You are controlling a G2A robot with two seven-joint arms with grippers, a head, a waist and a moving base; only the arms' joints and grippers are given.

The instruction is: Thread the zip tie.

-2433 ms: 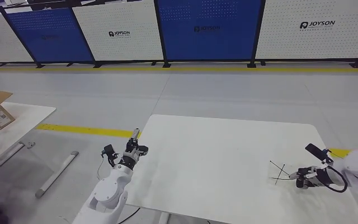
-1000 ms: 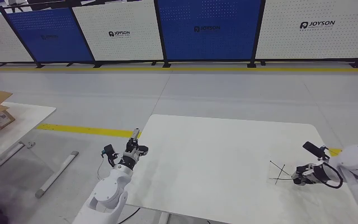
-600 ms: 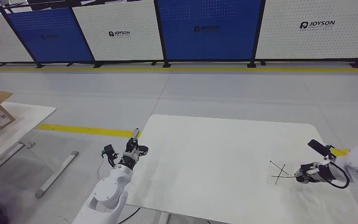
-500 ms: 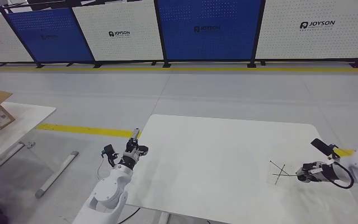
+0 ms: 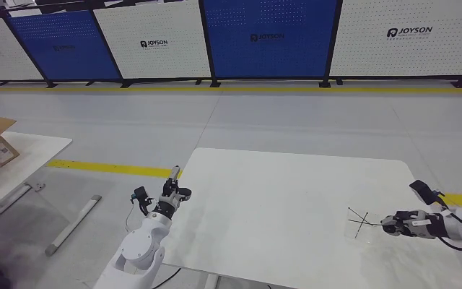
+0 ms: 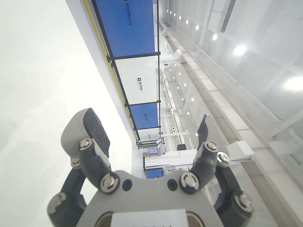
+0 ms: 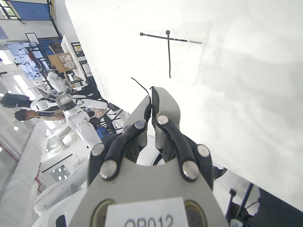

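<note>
The right gripper (image 7: 151, 94) is seen clamped tight on a thin black zip tie (image 7: 141, 86), a short end of which is shown sticking out past the fingertips. Two crossed zip ties (image 7: 168, 38) are laid flat on the white table (image 5: 289, 202), near the jaws but apart from them. The left gripper (image 6: 149, 124) is spread wide with nothing in it, at the table's opposite edge.

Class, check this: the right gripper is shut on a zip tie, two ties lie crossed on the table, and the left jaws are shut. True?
No: the left wrist view shows the left gripper with jaws open. The right gripper is shut on a zip tie; two ties lie crossed on the table.
</note>
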